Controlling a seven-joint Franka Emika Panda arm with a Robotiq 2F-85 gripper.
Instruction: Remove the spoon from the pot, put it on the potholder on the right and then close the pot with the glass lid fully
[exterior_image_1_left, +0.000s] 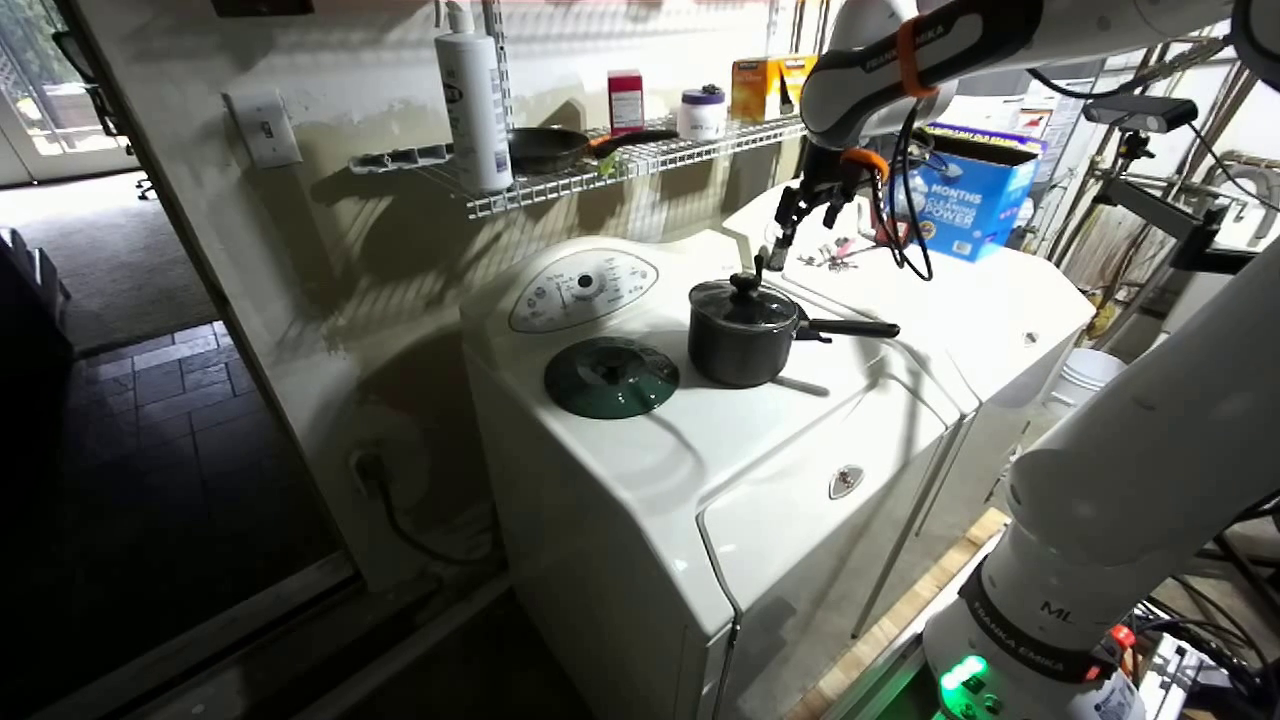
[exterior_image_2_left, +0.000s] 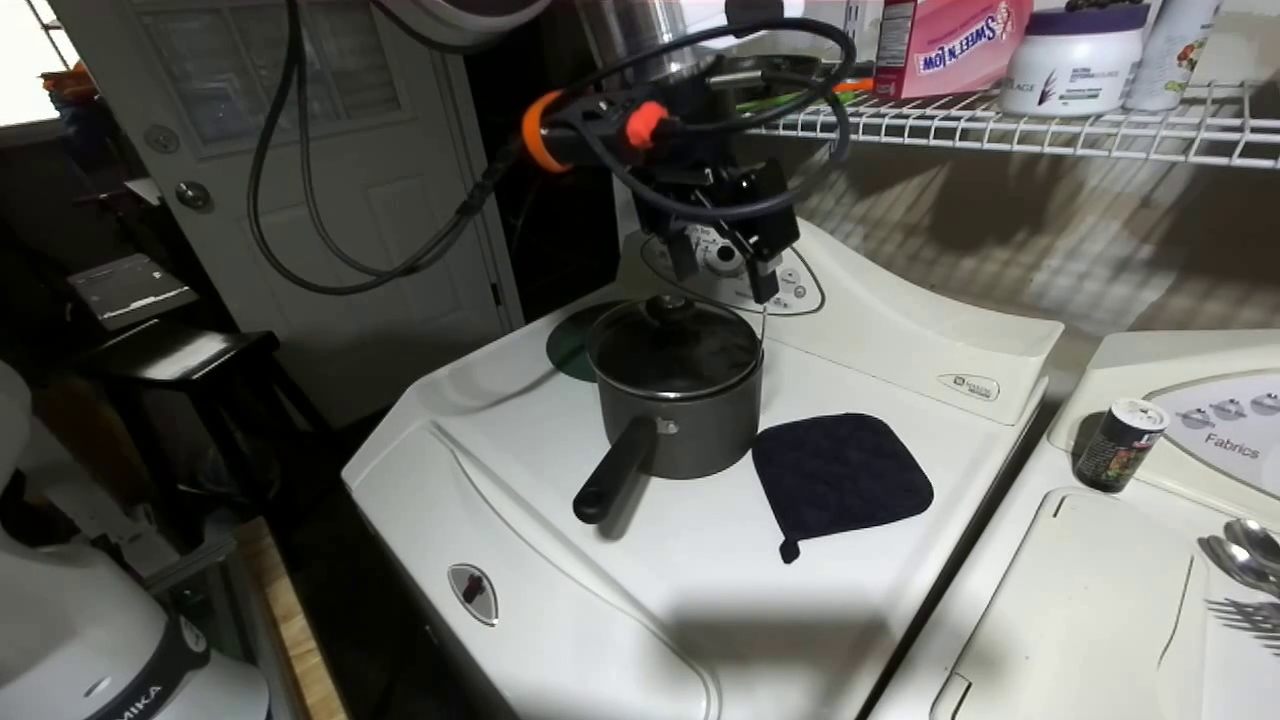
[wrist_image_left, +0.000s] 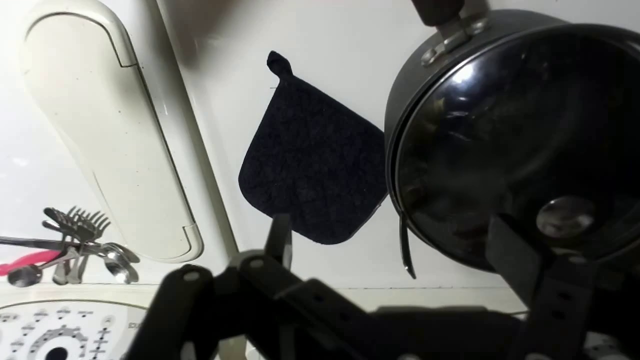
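The dark pot (exterior_image_1_left: 740, 352) (exterior_image_2_left: 690, 440) (wrist_image_left: 411, 82) stands on the white machine top, its long handle (exterior_image_2_left: 618, 470) pointing to the front. The glass lid (exterior_image_2_left: 690, 355) (wrist_image_left: 475, 165) lies on it. The spoon's thin handle (exterior_image_2_left: 764, 325) (wrist_image_left: 405, 250) sticks out between lid and rim; its bowl is hidden. My gripper (exterior_image_1_left: 802, 238) (exterior_image_2_left: 725, 275) (wrist_image_left: 390, 227) is open and empty above the pot's back edge. In the wrist view the spoon handle shows between the fingers, the right finger overlapping the lid. The dark blue potholder (exterior_image_2_left: 845, 475) (wrist_image_left: 320, 160) lies flat beside the pot.
A dark green disc (exterior_image_1_left: 610, 380) (exterior_image_2_left: 568, 345) lies on the machine beside the pot. The control panel (exterior_image_1_left: 585, 285) rises behind. A wire shelf (exterior_image_1_left: 640, 150) (exterior_image_2_left: 1000, 125) with bottles and a pan hangs above. Cutlery (wrist_image_left: 80, 245) and a can (exterior_image_2_left: 1120, 445) stand on the neighbouring machine.
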